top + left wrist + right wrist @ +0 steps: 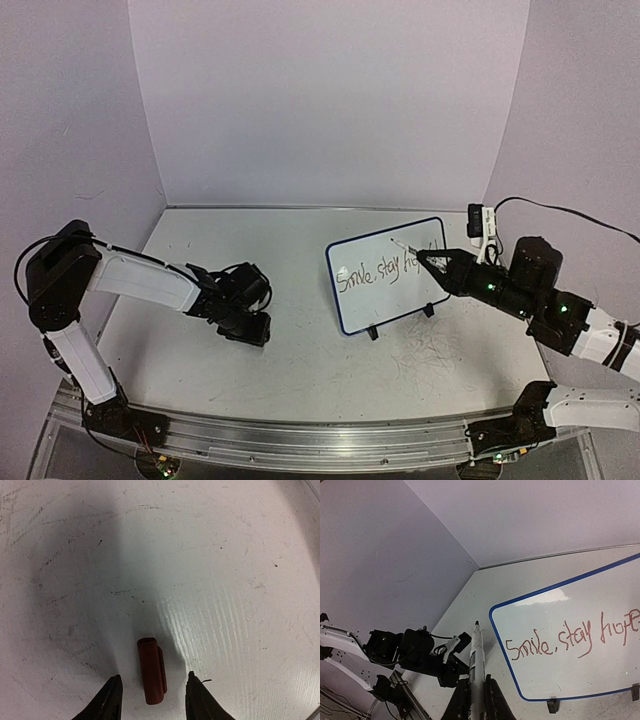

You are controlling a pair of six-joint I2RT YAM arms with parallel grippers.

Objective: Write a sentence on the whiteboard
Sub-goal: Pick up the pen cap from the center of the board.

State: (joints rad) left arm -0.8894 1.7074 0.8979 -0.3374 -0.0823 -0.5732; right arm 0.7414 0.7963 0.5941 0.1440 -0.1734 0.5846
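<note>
Right gripper [476, 695] is clenched on the marker [476, 652], whose bare tip points forward, clear of the whiteboard [600, 595]. The whiteboard stands ahead and to the right of that gripper, propped on its stand on the desk [225, 555]. The sentence [560, 640] is on its face and reads "Smile, stay hope…"; its end runs out of the wrist view. The left gripper [252, 328] hangs just above the desk with jaws apart. The red cap [151, 670] lies flat between them, touching neither.

Judgement: writing appears finished or nearly so, and the step in hand is cap retrieval. The next move calls for squeezing the cap across its narrow sides, lifting it, and aligning its open end with the marker tip.
</note>
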